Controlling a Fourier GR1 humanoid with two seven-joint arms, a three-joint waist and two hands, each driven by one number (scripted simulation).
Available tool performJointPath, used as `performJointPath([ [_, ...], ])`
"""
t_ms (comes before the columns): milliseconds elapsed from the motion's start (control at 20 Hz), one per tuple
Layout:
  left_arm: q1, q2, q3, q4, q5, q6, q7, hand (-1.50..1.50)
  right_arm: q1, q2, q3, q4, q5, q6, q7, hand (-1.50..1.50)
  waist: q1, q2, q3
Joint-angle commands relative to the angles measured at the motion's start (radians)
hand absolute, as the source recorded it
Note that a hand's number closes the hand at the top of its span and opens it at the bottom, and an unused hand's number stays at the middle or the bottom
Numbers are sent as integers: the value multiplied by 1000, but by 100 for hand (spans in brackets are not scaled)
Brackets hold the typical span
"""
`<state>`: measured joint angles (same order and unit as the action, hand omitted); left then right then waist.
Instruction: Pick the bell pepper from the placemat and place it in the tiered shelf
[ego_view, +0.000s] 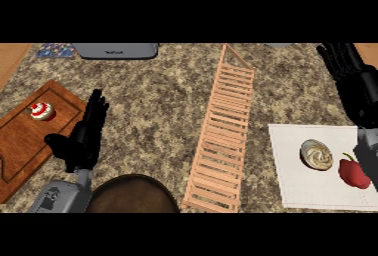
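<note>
1. At the far left of the frame you had a wooden cutting board lying at an angle on the granite counter, with a small red and white item near its upper end. It played no part in the task.
2. Just right of the board, the left hand rested over the counter with fingers straight and pointing toward the top of the frame, holding nothing. It looked parked there to stay clear of the work.
3. At the bottom edge, a dark brown round bowl sat beside that forearm.
4. In the middle, the tiered shelf ran as a long slatted wooden strip from the upper centre down to the lower centre. It was your target, and nothing lay on it yet.
5. At the lower right, the white placemat carried a pale round swirled item, and the red bell pepper lay just right of it, not yet picked up.
6. At the upper right, the right hand was extended with relaxed, uncurled fingers, gripping nothing; its forearm crossed above the pepper.
</note>
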<state>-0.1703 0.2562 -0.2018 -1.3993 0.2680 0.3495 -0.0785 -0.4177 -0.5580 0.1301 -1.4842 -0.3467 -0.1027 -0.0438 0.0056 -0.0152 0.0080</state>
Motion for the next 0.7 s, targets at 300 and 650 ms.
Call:
performJointPath([
  [300,46,97,69,-99,-46,32,78,0,204,-206,-175,124,208,-131,-4,150,-58,11,-10],
  [650,99,150,101,-271,-31,-16,200,0,391,-120,-307,15,-102,235,-193,-150,-11,12,-8],
])
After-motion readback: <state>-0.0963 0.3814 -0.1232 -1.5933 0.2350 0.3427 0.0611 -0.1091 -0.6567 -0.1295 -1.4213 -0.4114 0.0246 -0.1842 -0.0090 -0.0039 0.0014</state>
